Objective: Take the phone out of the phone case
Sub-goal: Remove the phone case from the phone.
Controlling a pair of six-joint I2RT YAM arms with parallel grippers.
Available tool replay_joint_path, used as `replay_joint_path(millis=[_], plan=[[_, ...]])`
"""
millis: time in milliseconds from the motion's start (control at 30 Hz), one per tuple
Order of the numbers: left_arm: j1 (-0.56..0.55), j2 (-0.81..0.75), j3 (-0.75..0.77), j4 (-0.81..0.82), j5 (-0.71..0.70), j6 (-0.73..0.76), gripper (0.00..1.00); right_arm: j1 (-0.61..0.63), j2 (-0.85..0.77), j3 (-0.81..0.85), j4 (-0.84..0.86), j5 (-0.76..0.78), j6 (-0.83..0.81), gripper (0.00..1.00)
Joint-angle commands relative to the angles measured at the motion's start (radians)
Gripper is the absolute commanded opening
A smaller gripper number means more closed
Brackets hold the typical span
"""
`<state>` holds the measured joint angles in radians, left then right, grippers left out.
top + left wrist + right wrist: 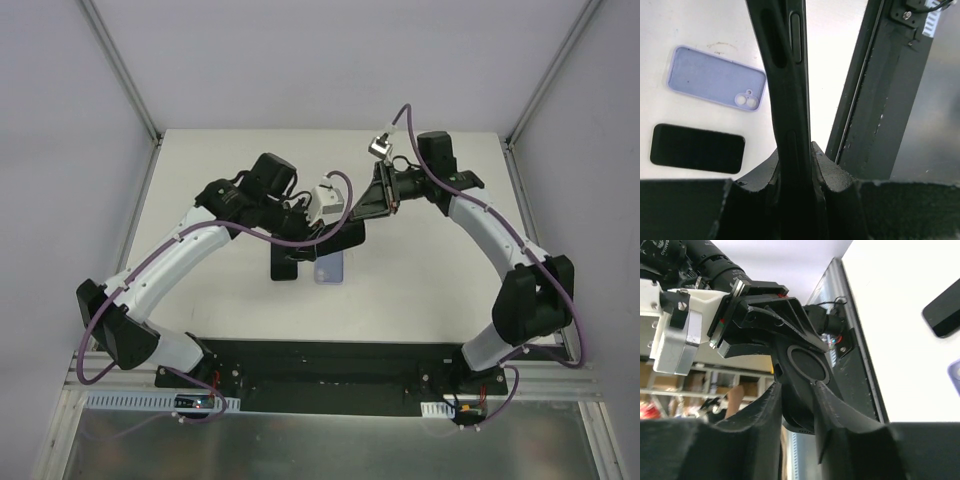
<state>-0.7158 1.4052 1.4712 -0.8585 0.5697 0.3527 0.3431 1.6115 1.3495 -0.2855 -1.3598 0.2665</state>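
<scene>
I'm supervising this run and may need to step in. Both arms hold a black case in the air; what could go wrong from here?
1. The left end effector and right end effector both clamp the black case in mid-air; if they pull against each other, one grip may slip and it could fall.
2. The lavender case and black phone lie on the table nearby, so a drop might strike them.
</scene>
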Motion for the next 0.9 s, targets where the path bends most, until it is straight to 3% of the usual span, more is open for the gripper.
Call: replay_joint_path(millis=[0,133,400,733,867], plan=[[0.032,-0.081,0.038,0.190,0.294,0.020,0.00,-0.016,-0.079,0.016,-0.050,0.274,-0.150,0.43],[0.098,-0.097,0.011,0.202,0.341,-0.004,0.00,-0.033,-0.153,0.026,-0.050,0.269,-0.154,0.53],[0.170,-0.123,-0.034,0.207,0.413,-0.020,0.00,-0.059,-0.266,0.068,-0.148,0.251,-0.259,0.59],[0.234,-0.124,-0.040,0.236,0.524,-0.067,0.00,-0.020,-0.369,0.023,-0.351,0.205,-0.573,0.62],[0.253,-0.101,-0.019,0.236,0.593,-0.101,0.00,0.069,-0.364,0.049,-0.457,0.286,-0.703,0.62]])
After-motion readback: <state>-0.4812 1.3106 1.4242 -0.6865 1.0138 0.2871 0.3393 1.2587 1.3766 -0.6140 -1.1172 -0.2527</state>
